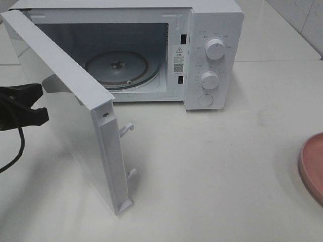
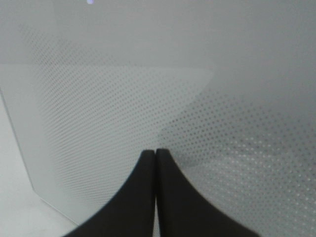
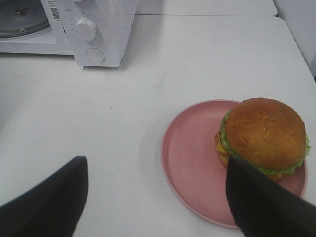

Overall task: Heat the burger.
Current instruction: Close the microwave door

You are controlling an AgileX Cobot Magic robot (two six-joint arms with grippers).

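A white microwave (image 1: 151,50) is seen on a white table (image 1: 217,171), its door (image 1: 65,106) swung wide open and the glass turntable (image 1: 117,66) exposed inside. Two round dials (image 1: 215,49) are set on the control panel.

The left gripper (image 2: 156,153) is shown with its two black fingers (image 2: 133,197) pressed together, closed on nothing. Directly ahead of its tips, and very near them, the dotted mesh face of the door is seen (whether the tips touch it cannot be told).

The right gripper (image 3: 158,197) is held with its jaws spread wide and nothing between them. The burger (image 3: 264,136) is seen just ahead of its right-hand finger, resting on a pink plate (image 3: 190,158), toward the plate's far side from the microwave. The microwave is placed well beyond the gripper, off toward the opposite finger's side.
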